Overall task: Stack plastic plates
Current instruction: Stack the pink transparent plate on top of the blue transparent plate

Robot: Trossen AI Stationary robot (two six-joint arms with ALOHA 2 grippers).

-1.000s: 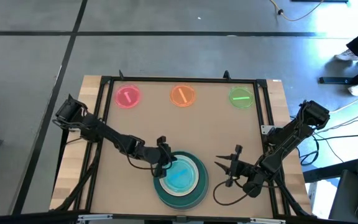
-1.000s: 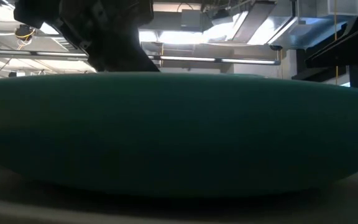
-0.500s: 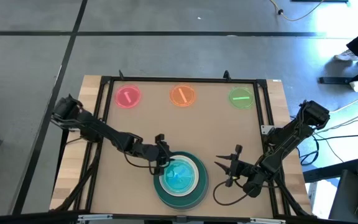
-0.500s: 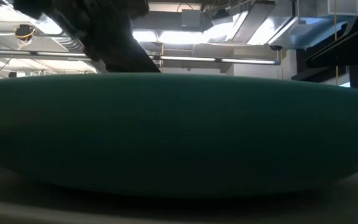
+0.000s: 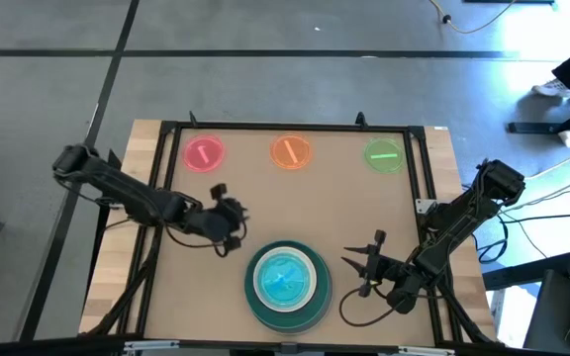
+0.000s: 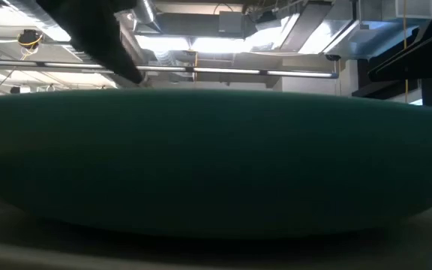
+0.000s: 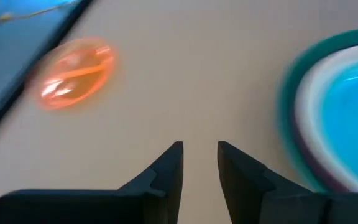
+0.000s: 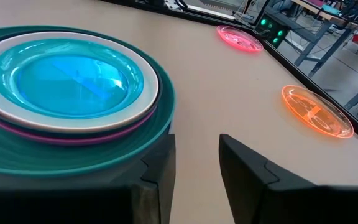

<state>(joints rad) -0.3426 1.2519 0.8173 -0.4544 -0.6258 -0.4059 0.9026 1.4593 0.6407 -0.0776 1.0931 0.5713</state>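
A stack of plates (image 5: 287, 285) sits near the table's near edge: a large teal plate (image 8: 73, 158) lowest in view, then a magenta rim, a pale plate and a clear blue plate (image 8: 73, 78) on top. Small pink (image 5: 204, 154), orange (image 5: 290, 152) and green (image 5: 384, 156) plates lie flat in a row along the far edge. My left gripper (image 5: 236, 229) hovers open left of the stack, touching nothing. My right gripper (image 5: 362, 263) waits open to the right of the stack. In the low view the teal plate (image 6: 216, 165) fills the picture.
A black frame (image 5: 295, 127) borders the tan table top. Bare table lies between the stack and the row of small plates. The left wrist view shows the orange plate (image 7: 76, 73) ahead and the stack's rim (image 7: 303, 112) to one side.
My left gripper has drawn back from the stack's left rim toward the table's left and slightly toward the far edge. The clear blue plate has stayed behind on top of the stack and now lies level and centred there. My right arm has kept still.
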